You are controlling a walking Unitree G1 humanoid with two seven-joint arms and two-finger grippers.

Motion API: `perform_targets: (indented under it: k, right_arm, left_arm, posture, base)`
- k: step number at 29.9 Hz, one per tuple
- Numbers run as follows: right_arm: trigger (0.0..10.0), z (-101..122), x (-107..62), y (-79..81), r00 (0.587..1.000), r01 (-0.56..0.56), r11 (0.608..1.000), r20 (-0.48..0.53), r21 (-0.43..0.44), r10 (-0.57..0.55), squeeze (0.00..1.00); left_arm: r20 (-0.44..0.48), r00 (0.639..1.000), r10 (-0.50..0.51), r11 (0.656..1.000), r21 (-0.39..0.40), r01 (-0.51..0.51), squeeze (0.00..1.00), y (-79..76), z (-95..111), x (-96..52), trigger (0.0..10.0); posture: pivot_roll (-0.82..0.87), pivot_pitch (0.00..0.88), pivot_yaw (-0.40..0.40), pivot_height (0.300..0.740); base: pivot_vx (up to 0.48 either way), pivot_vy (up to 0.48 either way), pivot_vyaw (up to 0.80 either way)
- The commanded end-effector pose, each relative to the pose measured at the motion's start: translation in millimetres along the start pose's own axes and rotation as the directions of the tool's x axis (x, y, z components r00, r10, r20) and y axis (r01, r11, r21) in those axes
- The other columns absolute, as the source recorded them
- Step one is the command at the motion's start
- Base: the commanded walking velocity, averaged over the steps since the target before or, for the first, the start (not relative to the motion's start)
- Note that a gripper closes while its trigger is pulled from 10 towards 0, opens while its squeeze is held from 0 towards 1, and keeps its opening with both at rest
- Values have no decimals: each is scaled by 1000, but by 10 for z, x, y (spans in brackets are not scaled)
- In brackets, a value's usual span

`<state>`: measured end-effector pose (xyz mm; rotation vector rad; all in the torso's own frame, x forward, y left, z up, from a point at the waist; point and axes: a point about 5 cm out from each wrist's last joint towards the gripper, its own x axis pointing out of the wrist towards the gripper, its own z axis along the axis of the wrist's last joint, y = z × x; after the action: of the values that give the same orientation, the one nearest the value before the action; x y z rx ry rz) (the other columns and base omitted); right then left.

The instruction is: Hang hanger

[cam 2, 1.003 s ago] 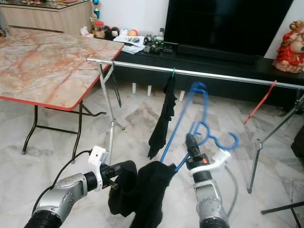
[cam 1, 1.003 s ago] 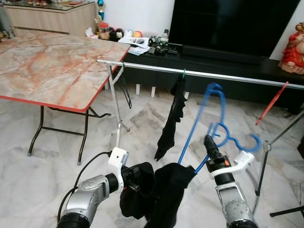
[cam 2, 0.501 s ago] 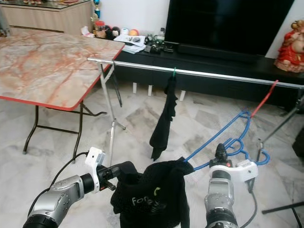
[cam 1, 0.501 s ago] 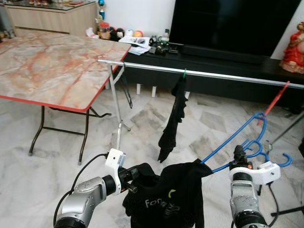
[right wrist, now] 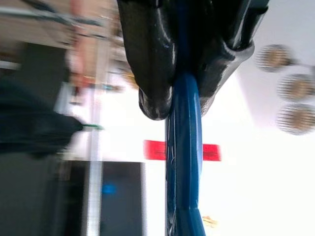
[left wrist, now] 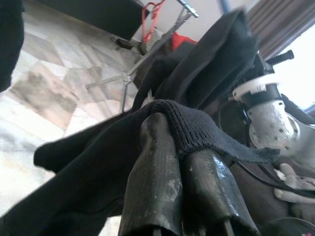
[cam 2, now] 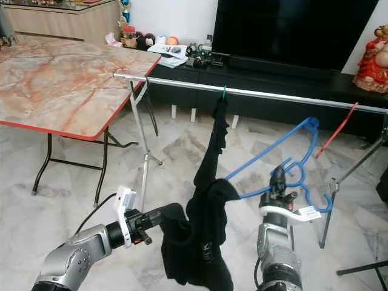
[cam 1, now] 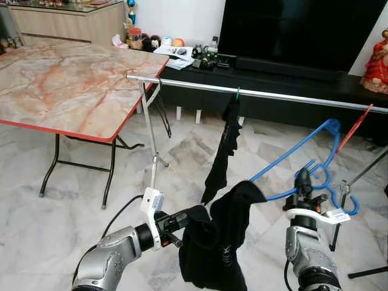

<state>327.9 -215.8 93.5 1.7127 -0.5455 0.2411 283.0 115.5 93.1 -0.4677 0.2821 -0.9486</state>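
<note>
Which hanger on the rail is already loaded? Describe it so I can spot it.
Find the silver rail in front of the TV cabinet. Near its middle a green hook holds a black garment hanging straight down. The red hanger further right is bare.

We see the room evenly and brightly lit in both eye views, with soft shadows under the worktop (cam 1: pixel 73 79) and pale sheen on the marble floor (cam 1: pixel 36 230). The television screen (cam 1: pixel 291 30) stays a flat black. Both eye views are sharp, with only slight bending at the edges. In the left wrist view the black fingers (left wrist: pixel 157 177) sit close and soft-focused, and bright window light washes out one corner. The right wrist view is blurred and overexposed to white behind the blue hanger (right wrist: pixel 183 162).
</note>
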Motion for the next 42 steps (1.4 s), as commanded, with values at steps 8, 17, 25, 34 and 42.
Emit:
perform_targets:
  k: [8, 17, 25, 34, 42]
  right_arm:
    - [10000, -301, 54, 214, 928, -257, 966, -287, -34, 237, 0]
    - [10000, 226, 264, 250, 988, -125, 971, 67, -202, 140, 0]
    - [10000, 448, 521, 553, 959, -200, 931, 136, -304, 250, 0]
    - [10000, 451, 702, 704, 956, -241, 884, 56, -401, 287, 0]
    - [10000, 381, 686, 619, 966, -204, 902, 69, -380, 248, 0]
  left_arm:
    - [32, 997, -77, 996, -37, 78, 0, -144, 35, 35, 0]
    - [-56, 997, -56, 998, -20, 55, 0, -106, -61, -69, 0]
    - [-368, 930, 12, 996, 86, 21, 0, -9, -441, -305, 0]
    - [-640, 765, 68, 978, 195, 77, 0, 60, -662, -695, 118]
    - [-723, 669, 172, 963, 266, 40, 0, 192, -753, -863, 980]
  posture:
    - [170, 0, -78, 740]
    - [182, 0, -73, 740]
    - [183, 0, -70, 740]
    - [191, 0, -68, 740]
    - [190, 0, -68, 740]
  base:
    - [0, 0, 0]
    - [0, 0, 0]
    - [0, 0, 0]
    - [0, 0, 0]
    - [0, 0, 0]
